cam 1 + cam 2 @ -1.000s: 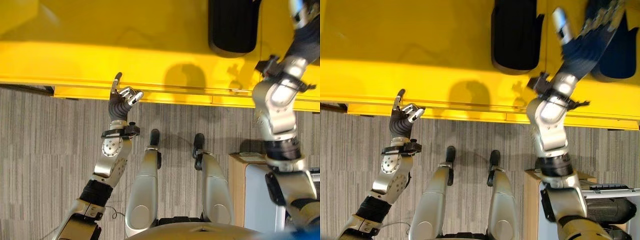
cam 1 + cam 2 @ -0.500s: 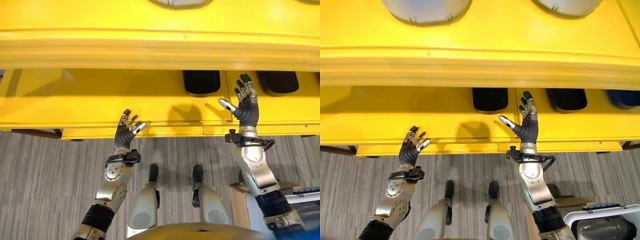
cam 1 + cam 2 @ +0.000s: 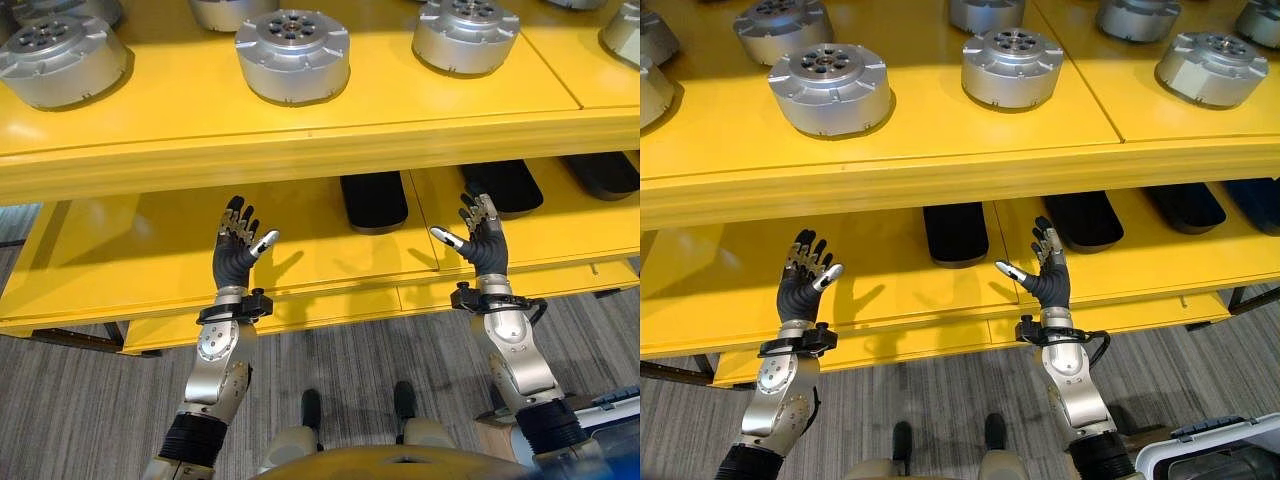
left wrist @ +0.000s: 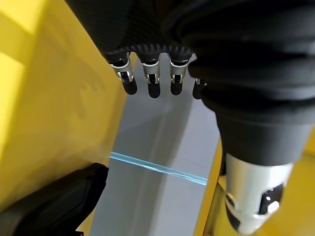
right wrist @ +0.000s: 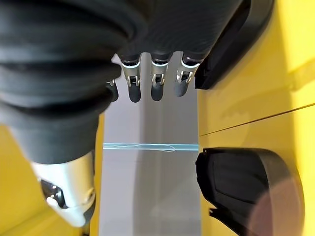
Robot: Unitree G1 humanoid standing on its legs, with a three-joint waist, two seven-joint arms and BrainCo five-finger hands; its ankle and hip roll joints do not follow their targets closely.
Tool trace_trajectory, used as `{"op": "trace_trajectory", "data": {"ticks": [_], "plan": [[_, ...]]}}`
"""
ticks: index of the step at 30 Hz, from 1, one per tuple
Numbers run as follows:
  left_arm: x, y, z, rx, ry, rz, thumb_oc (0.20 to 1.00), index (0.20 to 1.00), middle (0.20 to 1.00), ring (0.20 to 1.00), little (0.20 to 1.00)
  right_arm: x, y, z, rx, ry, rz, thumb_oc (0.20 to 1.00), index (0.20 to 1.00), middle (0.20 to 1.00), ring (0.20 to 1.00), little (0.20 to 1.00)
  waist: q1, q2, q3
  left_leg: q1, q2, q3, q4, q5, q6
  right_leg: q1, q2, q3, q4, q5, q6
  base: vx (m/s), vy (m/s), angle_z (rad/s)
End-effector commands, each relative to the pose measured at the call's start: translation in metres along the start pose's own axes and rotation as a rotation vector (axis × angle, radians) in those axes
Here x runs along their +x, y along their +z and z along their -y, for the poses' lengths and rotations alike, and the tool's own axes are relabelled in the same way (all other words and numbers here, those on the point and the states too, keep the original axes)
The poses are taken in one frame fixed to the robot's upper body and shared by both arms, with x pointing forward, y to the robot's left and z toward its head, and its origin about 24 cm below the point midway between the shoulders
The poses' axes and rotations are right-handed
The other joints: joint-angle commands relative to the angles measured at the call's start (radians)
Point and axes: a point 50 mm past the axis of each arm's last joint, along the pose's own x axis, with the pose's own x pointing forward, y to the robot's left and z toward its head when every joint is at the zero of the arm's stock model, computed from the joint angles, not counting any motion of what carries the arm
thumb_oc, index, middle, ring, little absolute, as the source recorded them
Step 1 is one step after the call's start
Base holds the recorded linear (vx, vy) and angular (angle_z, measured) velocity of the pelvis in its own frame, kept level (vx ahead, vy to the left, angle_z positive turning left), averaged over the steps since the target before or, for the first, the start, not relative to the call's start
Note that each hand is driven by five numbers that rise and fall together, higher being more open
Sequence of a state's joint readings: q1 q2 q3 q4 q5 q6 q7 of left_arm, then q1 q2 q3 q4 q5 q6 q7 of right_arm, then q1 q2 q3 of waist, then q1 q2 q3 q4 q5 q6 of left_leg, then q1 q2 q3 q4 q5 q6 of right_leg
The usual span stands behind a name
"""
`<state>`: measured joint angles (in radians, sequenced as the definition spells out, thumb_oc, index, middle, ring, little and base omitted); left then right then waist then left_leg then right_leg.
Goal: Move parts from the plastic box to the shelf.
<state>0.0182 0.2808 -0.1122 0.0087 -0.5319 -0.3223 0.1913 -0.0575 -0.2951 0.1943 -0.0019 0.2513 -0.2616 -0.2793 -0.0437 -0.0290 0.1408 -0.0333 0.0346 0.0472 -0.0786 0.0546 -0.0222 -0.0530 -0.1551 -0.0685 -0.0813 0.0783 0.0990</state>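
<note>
Left hand (image 3: 236, 262): raised, palm inward, fingers straight and spread, thumb angled toward the right hand. It holds nothing. In the left wrist view the left fingers (image 4: 153, 83) extend straight, with a black part (image 4: 54, 204) lying on yellow beyond them.

Right hand (image 3: 484, 246): raised level with the left hand, fingers straight and spread, thumb angled toward the left hand. It holds nothing. In the right wrist view the right fingers (image 5: 157, 81) extend straight; one dark part (image 5: 248, 192) lies on yellow just beside the hand and another past the fingertips.

Both hands sit in front of the lower tier of the yellow shelf (image 3: 300, 150), apart from its surface as far as the head views show.

Lower tier: a black pad (image 3: 374, 200) lies between the two hands and behind them. A second pad (image 3: 502, 184) lies directly behind the right hand. A third pad (image 3: 603, 172) lies further out on the right hand's outer side.

Upper tier, above the hands: round silver parts stand upright. One disc (image 3: 292, 54) is above the left hand, another disc (image 3: 465, 35) above the right hand, and an outer disc (image 3: 62, 72) beyond the left hand's outer side.

A grey-white box (image 3: 1212, 455) shows at floor level, below the right hand on its outer side.
</note>
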Motion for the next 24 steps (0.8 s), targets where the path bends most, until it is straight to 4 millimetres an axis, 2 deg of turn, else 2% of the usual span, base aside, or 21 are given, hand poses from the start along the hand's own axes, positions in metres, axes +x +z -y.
{"op": "trace_trajectory", "data": {"ticks": [1, 7, 9, 14, 15, 16, 17, 18, 19, 20, 21, 22, 23, 24], "plan": [[0.005, 0.023, -0.001, 0.020, -0.050, 0.124, 1.000, 1.000, 1.000, 1.000, 1.000, 0.002, 0.010, 0.008, 0.026, -0.038, 0.067, 1.000, 1.000, 1.000, 1.000, 1.000, 0.008, -0.046, -0.035, -0.065, 0.052, 0.018, 0.084, -0.068, -0.022, 0.035, -0.146, -0.009, 0.079, 0.011, 0.106, 0.01, 0.070, -0.01], [0.013, 0.024, 0.007, 0.030, -0.084, 0.138, 1.000, 1.000, 1.000, 1.000, 1.000, 0.001, 0.008, 0.011, 0.043, -0.070, 0.057, 1.000, 1.000, 1.000, 1.000, 1.000, -0.005, -0.060, -0.018, -0.113, 0.004, 0.021, 0.187, -0.123, 0.007, 0.029, -0.199, 0.004, 0.109, 0.078, 0.127, -0.01, 0.128, 0.00], [0.022, 0.030, 0.017, 0.055, -0.117, 0.177, 1.000, 1.000, 1.000, 1.000, 1.000, 0.002, 0.010, 0.008, 0.067, -0.063, 0.064, 1.000, 1.000, 1.000, 1.000, 1.000, -0.028, -0.068, -0.006, -0.165, -0.022, 0.035, 0.217, -0.141, 0.025, -0.018, -0.229, 0.028, 0.111, 0.159, 0.134, -0.05, 0.256, 0.06], [0.028, 0.035, 0.018, 0.075, -0.115, 0.201, 1.000, 1.000, 1.000, 1.000, 1.000, 0.004, 0.014, 0.003, 0.107, -0.050, 0.080, 1.000, 1.000, 1.000, 1.000, 1.000, -0.034, -0.070, 0.005, -0.190, -0.018, 0.059, 0.222, -0.143, 0.032, -0.068, -0.222, 0.048, 0.101, 0.214, 0.137, -0.06, 0.068, -0.22], [0.030, 0.038, 0.014, 0.088, -0.096, 0.215, 1.000, 1.000, 1.000, 1.000, 1.000, 0.008, 0.020, -0.004, 0.118, -0.029, 0.110, 1.000, 1.000, 1.000, 1.000, 1.000, -0.024, -0.062, 0.028, -0.190, 0.001, 0.092, 0.230, -0.144, 0.036, -0.113, -0.212, 0.031, 0.122, 0.246, 0.141, -0.11, 0.083, -0.53], [0.029, 0.040, 0.011, 0.089, -0.080, 0.219, 1.000, 1.000, 1.000, 1.000, 1.000, 0.009, 0.022, -0.007, 0.130, -0.024, 0.119, 1.000, 1.000, 1.000, 1.000, 1.000, -0.007, -0.050, 0.040, -0.183, 0.019, 0.112, 0.231, -0.146, 0.037, -0.115, -0.220, -0.027, 0.144, 0.232, 0.142, -0.15, 0.145, -0.76], [0.029, 0.039, 0.008, 0.082, -0.063, 0.216, 1.000, 1.000, 1.000, 1.000, 1.000, 0.010, 0.023, -0.011, 0.138, -0.016, 0.125, 1.000, 1.000, 1.000, 1.000, 1.000, 0.018, -0.033, 0.053, -0.172, 0.042, 0.143, 0.227, -0.140, 0.037, -0.099, -0.247, -0.136, 0.182, 0.193, 0.134, -0.08, 0.207, -0.93], [0.027, 0.037, 0.003, 0.083, -0.042, 0.199, 1.000, 1.000, 1.000, 1.000, 1.000, 0.012, 0.026, -0.013, 0.130, 0.000, 0.132, 1.000, 1.000, 1.000, 1.000, 1.000, 0.042, -0.010, 0.058, -0.146, 0.068, 0.181, 0.206, -0.142, 0.037, -0.071, -0.277, -0.242, 0.274, 0.119, 0.127, -0.05, 0.168, -1.31], [0.027, 0.037, 0.003, 0.083, -0.042, 0.199, 1.000, 1.000, 1.000, 1.000, 1.000, 0.012, 0.026, -0.013, 0.130, 0.000, 0.132, 1.000, 1.000, 1.000, 1.000, 1.000, 0.043, -0.009, 0.060, -0.142, 0.068, 0.182, 0.205, -0.143, 0.036, -0.070, -0.277, -0.240, 0.278, 0.115, 0.127, -0.07, 0.104, -1.72], [0.024, 0.038, -0.004, 0.078, -0.024, 0.195, 1.000, 1.000, 1.000, 1.000, 1.000, 0.015, 0.027, -0.011, 0.112, -0.008, 0.137, 1.000, 1.000, 1.000, 1.000, 1.000, 0.057, -0.006, 0.058, -0.137, 0.081, 0.217, 0.196, -0.128, 0.042, -0.061, -0.278, -0.245, 0.368, 0.070, 0.113, -0.07, -0.007, -1.35], [0.024, 0.038, -0.004, 0.078, -0.024, 0.194, 1.000, 1.000, 1.000, 1.000, 1.000, 0.015, 0.027, -0.011, 0.112, -0.008, 0.137, 1.000, 1.000, 1.000, 1.000, 1.000, 0.059, -0.008, 0.059, -0.135, 0.081, 0.220, 0.195, -0.129, 0.042, -0.065, -0.279, -0.240, 0.374, 0.066, 0.113, -0.12, -0.194, -1.36], [0.019, 0.038, -0.011, 0.068, -0.005, 0.189, 1.000, 1.000, 1.000, 1.000, 1.000, 0.018, 0.031, -0.007, 0.110, -0.026, 0.154, 1.000, 1.000, 1.000, 1.000, 1.000, 0.077, -0.028, 0.046, -0.139, 0.103, 0.254, 0.200, -0.118, 0.018, -0.022, -0.250, -0.228, 0.283, 0.031, 0.107, -0.01, -0.353, -0.91], [0.015, 0.033, -0.018, 0.063, 0.024, 0.160, 1.000, 1.000, 1.000, 1.000, 1.000, 0.016, 0.029, -0.006, 0.108, -0.026, 0.144, 1.000, 1.000, 1.000, 1.000, 1.000, 0.082, -0.043, 0.029, -0.127, 0.119, 0.267, 0.205, -0.107, -0.004, 0.023, -0.226, -0.245, 0.200, -0.004, 0.111, 0.00, -0.355, -1.05], [0.014, 0.033, -0.019, 0.064, 0.024, 0.159, 1.000, 1.000, 1.000, 1.000, 1.000, 0.015, 0.028, -0.006, 0.108, -0.026, 0.143, 1.000, 1.000, 1.000, 1.000, 1.000, 0.082, -0.042, 0.029, -0.125, 0.121, 0.267, 0.205, -0.106, -0.006, 0.028, -0.224, -0.246, 0.195, -0.003, 0.110, 0.06, -0.258, -0.68]]}}
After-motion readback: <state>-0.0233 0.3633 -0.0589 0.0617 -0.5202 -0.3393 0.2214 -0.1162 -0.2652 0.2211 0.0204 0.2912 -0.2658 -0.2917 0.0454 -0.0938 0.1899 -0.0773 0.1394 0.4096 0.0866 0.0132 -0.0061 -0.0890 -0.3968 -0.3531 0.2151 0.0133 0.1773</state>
